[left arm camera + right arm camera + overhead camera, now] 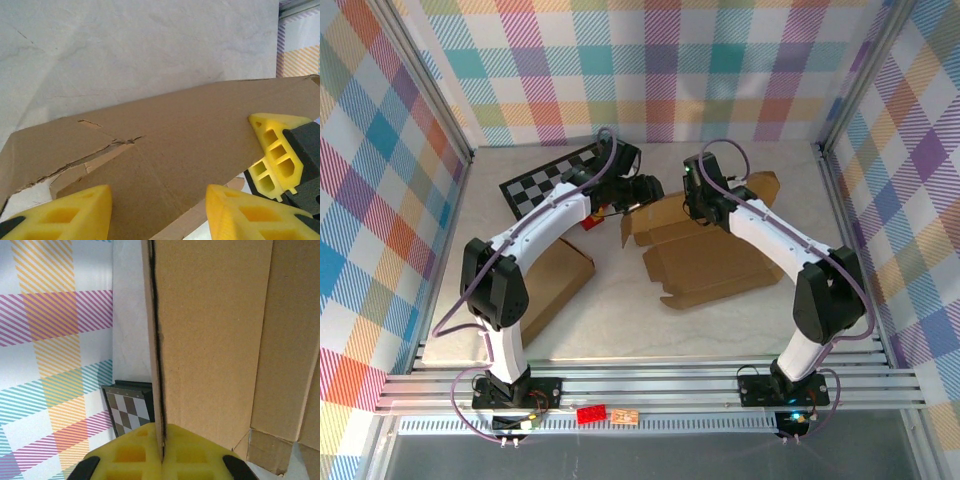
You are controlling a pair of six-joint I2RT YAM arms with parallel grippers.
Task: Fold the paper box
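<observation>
The right claw (162, 454) is clamped on the cardboard box (712, 270), while the left claw (159, 201) stands apart over it.

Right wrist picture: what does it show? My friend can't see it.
The yellow right gripper pinches the edge of a brown cardboard panel that rises up the frame. A checkerboard and a plaid wall lie behind, on the left.
</observation>
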